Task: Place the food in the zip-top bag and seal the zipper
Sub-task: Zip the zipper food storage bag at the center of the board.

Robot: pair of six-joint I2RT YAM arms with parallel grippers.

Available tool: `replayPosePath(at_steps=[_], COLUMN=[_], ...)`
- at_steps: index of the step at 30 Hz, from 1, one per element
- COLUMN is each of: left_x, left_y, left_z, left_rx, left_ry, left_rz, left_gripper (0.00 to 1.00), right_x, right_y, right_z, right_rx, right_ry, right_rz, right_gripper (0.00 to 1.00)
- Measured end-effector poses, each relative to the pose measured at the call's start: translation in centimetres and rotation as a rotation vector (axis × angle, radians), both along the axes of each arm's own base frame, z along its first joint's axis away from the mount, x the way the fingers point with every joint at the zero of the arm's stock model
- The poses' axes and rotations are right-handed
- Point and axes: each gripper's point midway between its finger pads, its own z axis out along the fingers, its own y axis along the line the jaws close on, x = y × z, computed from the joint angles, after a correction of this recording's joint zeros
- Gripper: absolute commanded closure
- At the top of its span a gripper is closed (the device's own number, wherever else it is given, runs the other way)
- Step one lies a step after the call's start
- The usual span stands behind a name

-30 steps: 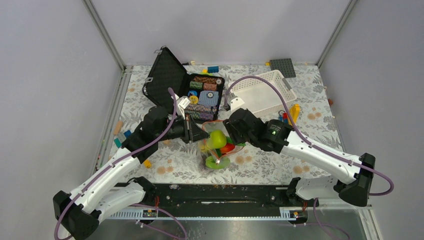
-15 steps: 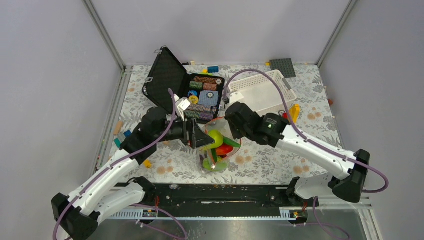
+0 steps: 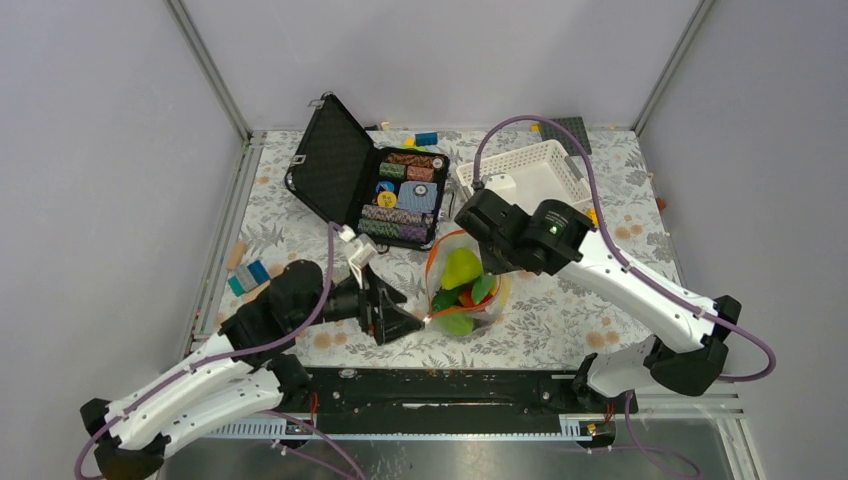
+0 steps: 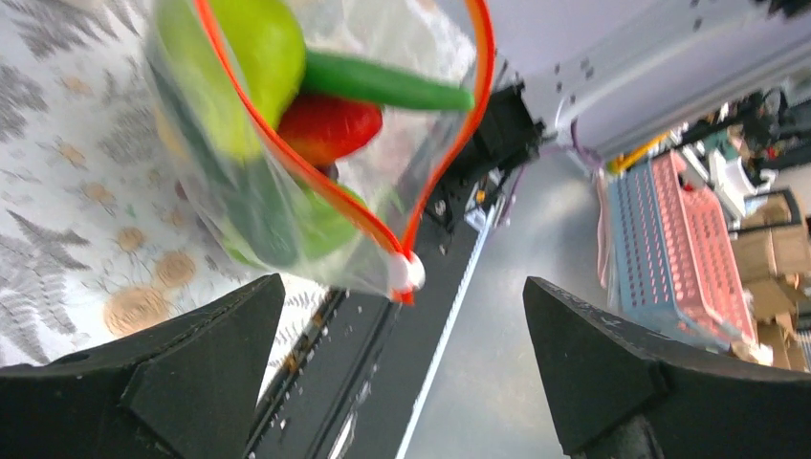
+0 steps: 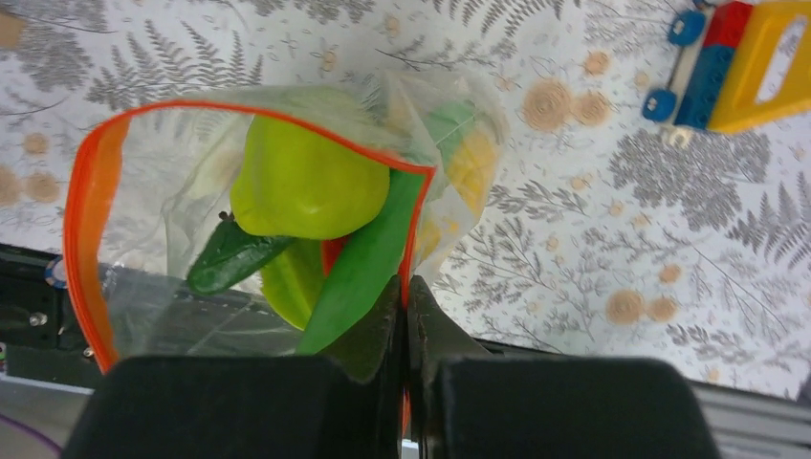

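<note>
- Fern-print cloth covered the table (image 3: pixel 560 320), with grey walls all round it.
- Far left, the left gripper (image 3: pixel 400 322) hovered low with its jaws spread wide and nothing in their grip. Through its camera, the near corner of the bag hung in the gap, touching neither finger.
- Behind it, the black case (image 3: pixel 375 185) lay open, out of play.
- Centre stage was the zip-top bag (image 3: pixel 462 290), mouth gaping, dangling just in front of the case. I couldn't tell whether its bottom touched the cloth.
- Inside sat the food: a green pear (image 5: pixel 306 186) on top, with a cucumber (image 5: pixel 230 256) and a red piece (image 4: pixel 330 124) below.
- My read: thin, crinkly, slippery film that would sag and twist under that lumpy load, though the toys looked light.
- The zipper (image 5: pixel 81 220) looked like the only stiff part, so that strip, near its free end, was the place to pinch.
- To the right, the right gripper (image 5: pixel 408 306) was clamped tight on the zipper at the bag's rim.
- At the back, just right of centre, stood the white basket (image 3: pixel 530 180).
</note>
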Motion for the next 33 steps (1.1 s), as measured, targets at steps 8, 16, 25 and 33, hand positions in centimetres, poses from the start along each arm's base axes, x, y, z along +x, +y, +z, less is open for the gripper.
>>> replayPosePath(at_steps=[8,16,25,33], left_x=[-3.1,0.1,1.3,1.9], left_y=[-0.9,-2.8,-5.1,-6.7], left_z=[-4.2,-7.3,-5.5,-7.1], left_rx=[0.108,0.245,0.167,0.212], left_ry=[-0.017,-0.117,-0.222,-0.267], left_rz=[-0.021,0.141,0.164,0.137], left_gripper=[0.01,0.17,0.3,0.76], right_x=[0.6,1.4,1.3,1.5], right_y=[-0.6,-1.5,-2.5,-3.3], right_z=[0.1,-0.4,-1.8,-2.0], right_rx=[-0.055,-0.056,-0.059,0.001], right_ry=[0.023,0.041,0.069,0.071], right_rz=[-0.094,-0.15,-0.172,-0.187], right_gripper=[1.0,1.0,1.0,1.0])
